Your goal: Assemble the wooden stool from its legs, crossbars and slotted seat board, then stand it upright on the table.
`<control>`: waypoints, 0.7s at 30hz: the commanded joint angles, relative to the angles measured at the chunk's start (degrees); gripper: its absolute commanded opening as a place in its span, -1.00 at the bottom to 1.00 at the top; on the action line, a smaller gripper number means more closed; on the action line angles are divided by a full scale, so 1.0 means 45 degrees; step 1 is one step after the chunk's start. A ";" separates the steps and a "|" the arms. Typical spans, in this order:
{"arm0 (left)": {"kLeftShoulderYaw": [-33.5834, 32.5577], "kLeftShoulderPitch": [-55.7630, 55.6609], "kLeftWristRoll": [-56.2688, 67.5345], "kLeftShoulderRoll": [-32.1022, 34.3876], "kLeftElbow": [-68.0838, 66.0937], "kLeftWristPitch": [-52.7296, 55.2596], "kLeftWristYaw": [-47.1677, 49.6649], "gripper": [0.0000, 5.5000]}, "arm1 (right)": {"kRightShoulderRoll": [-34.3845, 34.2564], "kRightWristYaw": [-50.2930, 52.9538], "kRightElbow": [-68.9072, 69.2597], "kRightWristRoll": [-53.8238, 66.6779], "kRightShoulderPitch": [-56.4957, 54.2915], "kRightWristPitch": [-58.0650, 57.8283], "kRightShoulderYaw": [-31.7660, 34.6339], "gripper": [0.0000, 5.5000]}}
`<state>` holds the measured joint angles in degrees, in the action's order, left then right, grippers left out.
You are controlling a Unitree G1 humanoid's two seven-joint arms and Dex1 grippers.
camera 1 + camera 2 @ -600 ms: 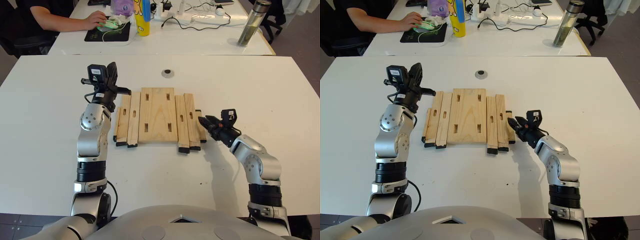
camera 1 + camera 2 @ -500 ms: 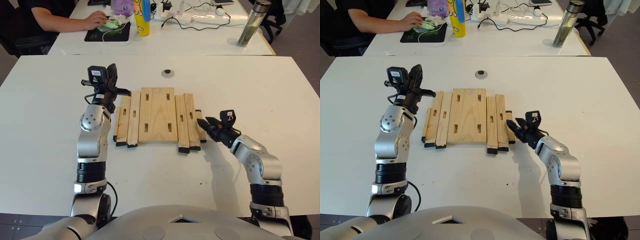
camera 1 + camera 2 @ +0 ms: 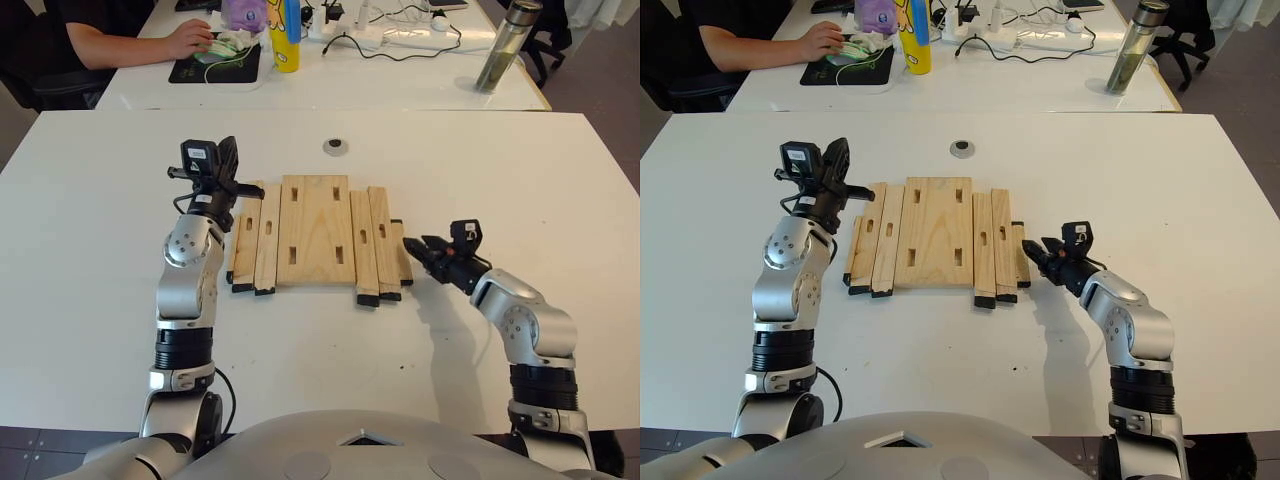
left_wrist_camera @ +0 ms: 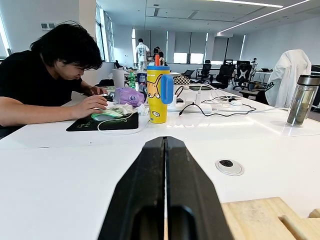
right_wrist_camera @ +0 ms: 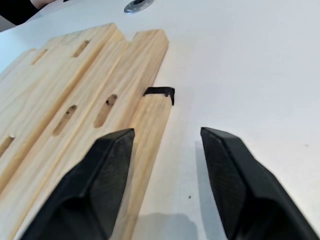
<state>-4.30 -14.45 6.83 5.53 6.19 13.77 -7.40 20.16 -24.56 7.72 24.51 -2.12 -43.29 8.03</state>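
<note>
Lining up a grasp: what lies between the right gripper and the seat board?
Two slotted legs and a short crossbar lie flat, side by side, between the right gripper and the seat board, as the left eye view shows.

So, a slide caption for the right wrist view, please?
Open right gripper poised at the narrow outer wooden piece, slotted boards lying flat alongside.

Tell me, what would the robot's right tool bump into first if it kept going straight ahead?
Probably the short outermost wooden strip. The open right tool points at its side, though how high the tool sits is unclear.
</note>
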 commanded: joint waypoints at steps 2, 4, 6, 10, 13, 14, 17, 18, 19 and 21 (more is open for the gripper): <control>0.0063 0.0044 0.0037 -0.0005 0.0040 0.0090 0.0017 -1.00 | 0.0255 -0.0274 0.0169 -0.0160 0.0167 -0.0238 -0.0630 -0.10; 0.0085 0.0079 0.0024 0.0002 0.0068 0.0097 0.0001 -1.00 | 0.0406 -0.0299 0.0228 -0.0415 0.0194 -0.0191 -0.0955 -0.10; 0.0113 0.0130 0.0012 0.0008 0.0137 0.0112 -0.0012 -1.00 | 0.0783 -0.0302 0.0344 -0.0947 0.0173 -0.0281 -0.1571 -0.10; 0.0138 0.0096 0.0012 0.0020 0.0151 0.0127 -0.0020 -1.00 | 0.1465 -0.0045 0.0520 -0.1909 0.0284 -0.0545 -0.2445 -0.10; 0.0135 0.0048 0.0019 0.0020 0.0137 0.0135 0.0007 -1.00 | 0.1780 0.0297 0.0261 -0.2253 0.0307 -0.0742 -0.2195 -0.10; 0.0149 0.0049 0.0015 0.0007 0.0145 0.0137 0.0017 -1.00 | 0.1889 0.0340 0.0193 -0.2310 0.0275 -0.0704 -0.1990 -0.10; 0.0198 0.0132 0.0001 -0.0053 0.0160 0.0128 0.0060 -1.00 | 0.1982 0.0175 0.0051 -0.2054 -0.0075 -0.0622 -0.1456 -0.10; 0.0209 0.0148 0.0000 -0.0066 0.0152 0.0124 0.0071 -1.00 | 0.1945 0.0125 0.0020 -0.1934 -0.0220 -0.0639 -0.1337 -0.10; 0.0213 0.0152 0.0001 -0.0066 0.0141 0.0124 0.0078 -1.00 | 0.1962 0.0095 0.0032 -0.1944 -0.0349 -0.0644 -0.1344 -0.10; 0.0224 0.0141 0.0012 -0.0073 0.0128 0.0123 0.0099 -1.00 | 0.1513 0.0139 0.0270 -0.1397 -0.0543 -0.0966 -0.0893 -0.10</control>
<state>-3.39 -14.21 6.80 5.20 6.38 13.86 -7.06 28.29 -24.52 8.93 16.64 -4.12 -44.75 2.30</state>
